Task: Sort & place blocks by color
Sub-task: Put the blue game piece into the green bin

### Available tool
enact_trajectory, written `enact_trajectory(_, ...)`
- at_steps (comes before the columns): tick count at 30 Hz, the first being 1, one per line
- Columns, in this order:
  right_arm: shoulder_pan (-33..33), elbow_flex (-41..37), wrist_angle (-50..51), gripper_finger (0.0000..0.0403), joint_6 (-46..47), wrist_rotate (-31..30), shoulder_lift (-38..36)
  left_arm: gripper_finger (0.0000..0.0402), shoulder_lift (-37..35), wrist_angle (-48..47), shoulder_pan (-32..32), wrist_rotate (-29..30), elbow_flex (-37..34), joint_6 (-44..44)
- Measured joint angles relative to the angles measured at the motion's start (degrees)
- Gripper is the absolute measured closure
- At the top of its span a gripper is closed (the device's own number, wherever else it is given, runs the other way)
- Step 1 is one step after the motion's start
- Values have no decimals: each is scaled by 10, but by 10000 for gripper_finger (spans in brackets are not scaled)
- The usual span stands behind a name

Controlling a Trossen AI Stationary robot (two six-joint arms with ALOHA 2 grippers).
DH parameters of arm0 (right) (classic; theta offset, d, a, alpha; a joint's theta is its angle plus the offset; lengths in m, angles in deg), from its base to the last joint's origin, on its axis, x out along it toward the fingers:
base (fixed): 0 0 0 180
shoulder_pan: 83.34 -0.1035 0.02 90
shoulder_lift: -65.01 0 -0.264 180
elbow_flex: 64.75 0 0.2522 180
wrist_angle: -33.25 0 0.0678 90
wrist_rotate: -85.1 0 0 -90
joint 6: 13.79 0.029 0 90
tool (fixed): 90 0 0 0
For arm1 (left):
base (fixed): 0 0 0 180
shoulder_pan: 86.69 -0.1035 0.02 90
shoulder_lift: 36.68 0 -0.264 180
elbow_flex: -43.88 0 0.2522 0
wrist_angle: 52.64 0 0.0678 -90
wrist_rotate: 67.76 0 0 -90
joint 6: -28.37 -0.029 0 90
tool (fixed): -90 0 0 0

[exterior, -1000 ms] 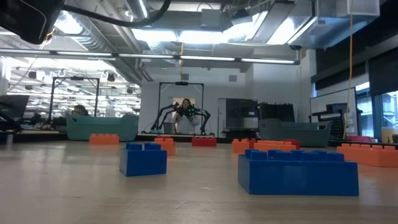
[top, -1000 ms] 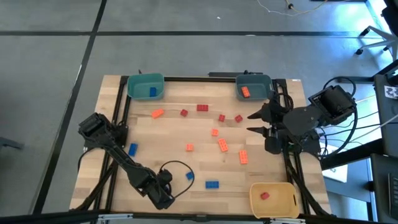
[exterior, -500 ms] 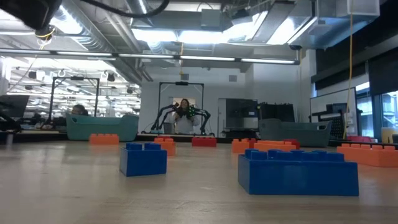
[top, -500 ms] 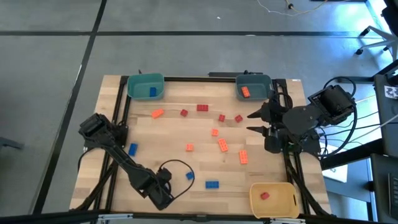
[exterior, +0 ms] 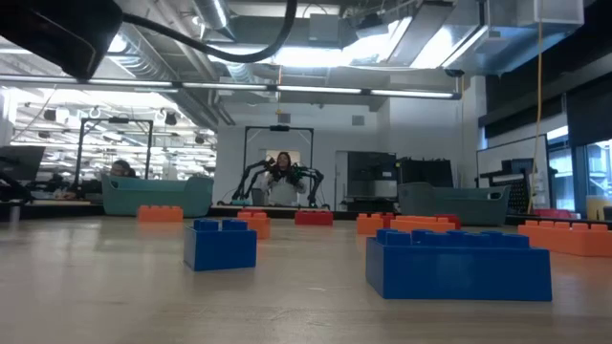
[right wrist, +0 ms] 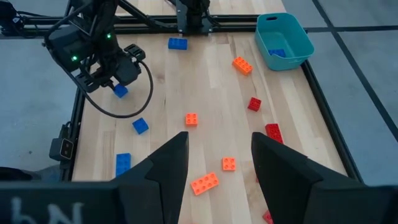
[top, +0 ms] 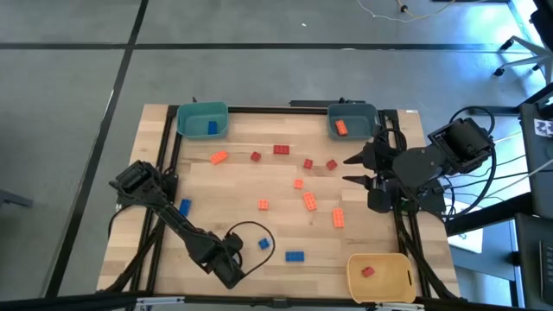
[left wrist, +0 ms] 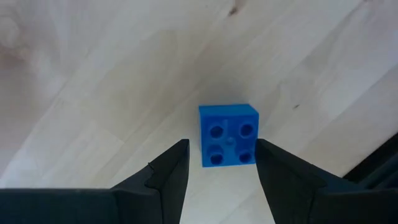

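So my left hand [left wrist: 221, 163] hangs wide over a blue block [left wrist: 228, 135] to straddle it; right hand [top: 356, 170] waits open, empty, at the counter's [top: 233, 199] right edge.

Three bins [top: 202, 119]; blue blocks [top: 295, 256] number five, one in the teal bin; six orange blocks [top: 308, 202], one binned; five red blocks [top: 281, 149], one in the yellow bin.

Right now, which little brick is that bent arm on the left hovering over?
Find the teal bin at the table's far left corner, then come to the near edge. There the left gripper hangs open over a square blue block, four studs; the other blue block nearby is square too.
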Motion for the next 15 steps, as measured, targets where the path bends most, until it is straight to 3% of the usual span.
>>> enact_trajectory(15, 0, 0, 0, 226, -14, 0, 0, 225, 0, 10, 0, 0, 0, 0)
